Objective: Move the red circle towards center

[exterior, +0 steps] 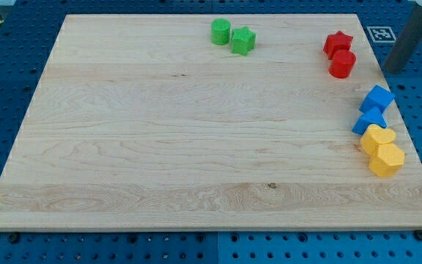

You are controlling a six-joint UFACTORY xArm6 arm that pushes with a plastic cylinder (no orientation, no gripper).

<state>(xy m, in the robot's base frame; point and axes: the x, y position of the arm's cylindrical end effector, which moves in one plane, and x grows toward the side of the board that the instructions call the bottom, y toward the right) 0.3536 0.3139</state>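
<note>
Nothing done yet: the red circle sits untouched just left of my gripperless tip, far from centre.

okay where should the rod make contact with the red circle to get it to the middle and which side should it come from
Press my tip on the red circle's right face, from the view's right, probably slightly above. The red star touches its top, so pushing left and down should separate them.
</note>
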